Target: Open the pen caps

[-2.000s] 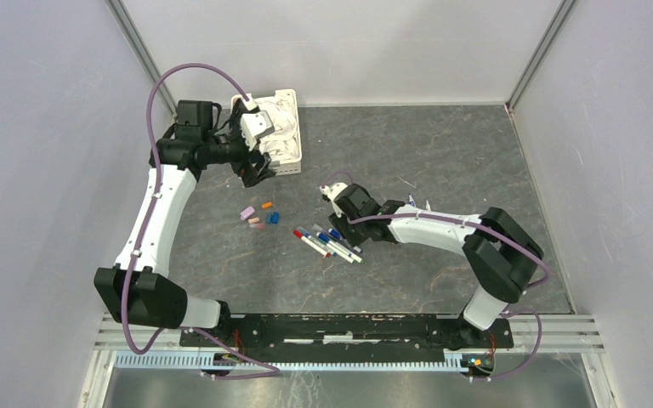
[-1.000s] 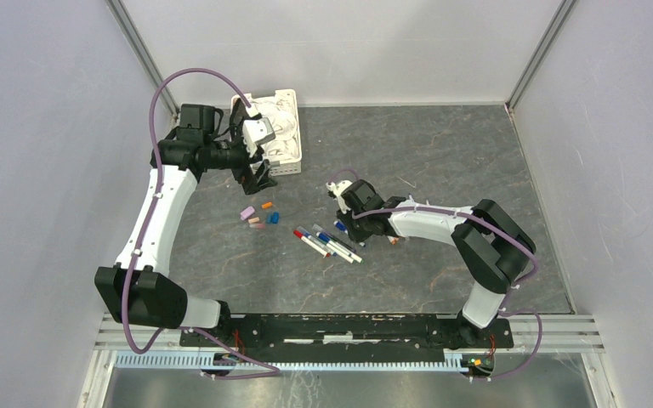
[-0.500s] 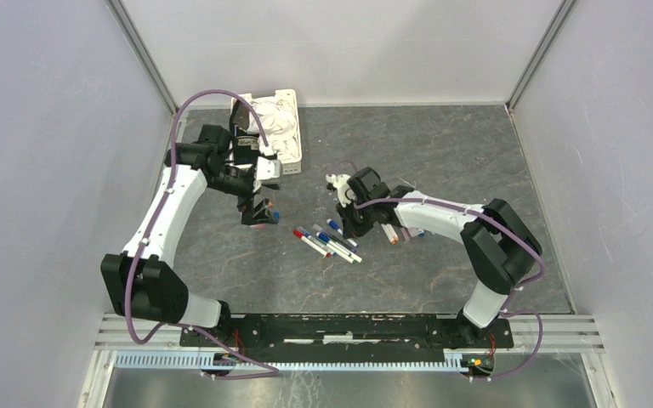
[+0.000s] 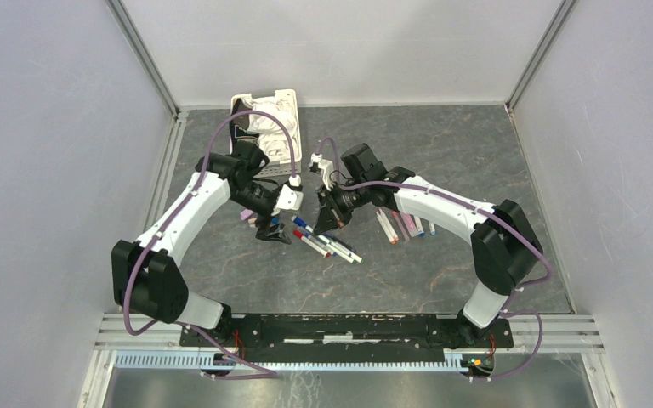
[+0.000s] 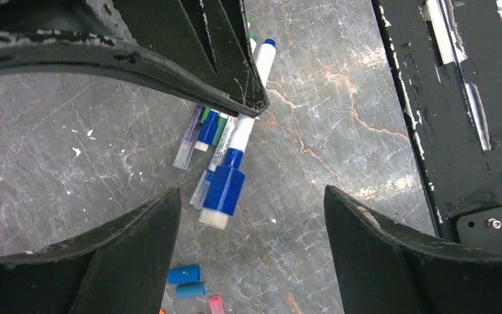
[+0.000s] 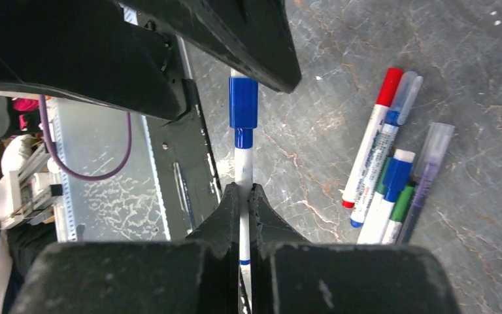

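My right gripper (image 6: 240, 190) is shut on the white barrel of a pen (image 6: 242, 163) and holds it off the table. The pen's blue cap (image 6: 243, 101) points toward the left gripper. My left gripper (image 5: 250, 196) is open, and the capped end (image 5: 224, 190) hangs between its fingers without touching either one. In the top view the two grippers (image 4: 274, 231) (image 4: 327, 218) face each other over the middle of the table. Several capped pens (image 4: 330, 244) lie below them. Loose pen caps (image 5: 184, 275), blue and pink, lie near the left fingers.
A white slotted basket (image 4: 294, 127) stands at the back left. Several more pens (image 4: 408, 224) lie side by side under the right forearm. The black rail with the arm bases (image 4: 340, 330) runs along the near edge.
The right gripper has shut on a pen and lifted it up and to the left. The left arm has swung from the basket to the middle and now brackets the pen's cap.
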Tool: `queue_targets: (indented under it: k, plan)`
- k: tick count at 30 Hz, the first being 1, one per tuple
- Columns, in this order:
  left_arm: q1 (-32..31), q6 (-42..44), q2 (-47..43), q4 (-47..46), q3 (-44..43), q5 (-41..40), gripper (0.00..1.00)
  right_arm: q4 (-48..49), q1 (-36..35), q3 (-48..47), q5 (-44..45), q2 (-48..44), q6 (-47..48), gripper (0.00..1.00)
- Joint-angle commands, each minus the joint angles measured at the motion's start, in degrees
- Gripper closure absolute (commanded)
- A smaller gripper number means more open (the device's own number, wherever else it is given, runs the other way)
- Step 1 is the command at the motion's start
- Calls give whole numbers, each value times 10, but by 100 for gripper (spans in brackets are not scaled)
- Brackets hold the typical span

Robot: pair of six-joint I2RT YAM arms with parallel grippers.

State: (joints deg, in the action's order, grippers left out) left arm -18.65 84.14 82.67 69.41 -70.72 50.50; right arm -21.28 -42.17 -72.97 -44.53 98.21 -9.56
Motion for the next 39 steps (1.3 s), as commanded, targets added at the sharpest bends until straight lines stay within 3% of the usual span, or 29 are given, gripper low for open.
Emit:
queue_targets:
  k: [1,8,14,19,22,23,24,25,27,30,33,35,39]
  plan:
    - [-23,-12,-13,-40,6,-13,17,7,-1,-20,-57,10,-10,100]
    - [-45,-67,-12,-99,13,-39,35,1,-2,-27,-64,15,-7,100]
    - [-58,-66,-17,-97,20,-56,62,24,-2,-28,-63,15,-31,100]
    - [-61,-43,-19,-70,27,-69,67,30,-1,-32,-65,19,-39,100]
    - [-62,-38,-22,-66,28,-78,84,32,-1,-31,-69,21,-43,100]
    - [-62,-38,-25,-66,27,-79,92,33,-1,-30,-70,22,-47,97]
    - [-63,-38,-25,-66,27,-78,97,38,-1,-27,-71,23,-52,86]
    - [-63,-40,-25,-66,25,-77,98,48,-1,-23,-72,24,-60,75]
    - [-64,-43,-26,-66,22,-73,98,64,-4,-15,-75,29,-77,63]
    - [-66,-49,-27,-67,16,-68,98,66,-13,-23,-85,51,-88,58]
    - [-67,-52,-29,-68,14,-68,98,71,-16,-27,-82,67,-98,60]
    - [-67,-52,-31,-68,15,-71,98,75,-16,-29,-79,74,-106,67]
    - [-66,-48,-34,-69,14,-98,98,66,-15,-24,-71,71,-102,99]
